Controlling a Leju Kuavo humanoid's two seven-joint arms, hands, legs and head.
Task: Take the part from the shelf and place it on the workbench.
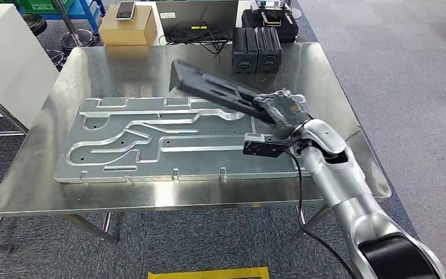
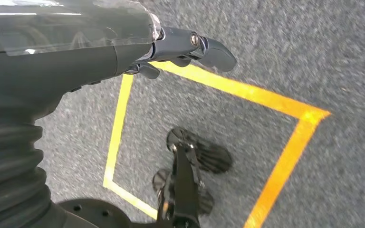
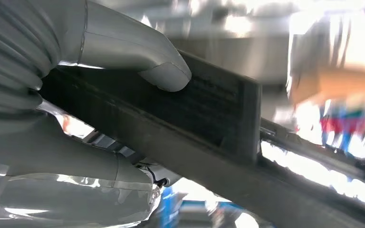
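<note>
Gripping the long dark part (image 1: 220, 93) at one end, the right hand (image 1: 281, 110) holds it tilted above the tabletop (image 1: 337, 99); the left hand (image 2: 171, 47) hangs over the floor, fingers (image 2: 214, 52) holding nothing.

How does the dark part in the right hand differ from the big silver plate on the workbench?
The dark part is black, narrow and tilted, held by the right hand; the silver plate is shiny, wider and lies flat on the workbench. Both are elongated pieces over the workbench.
</note>
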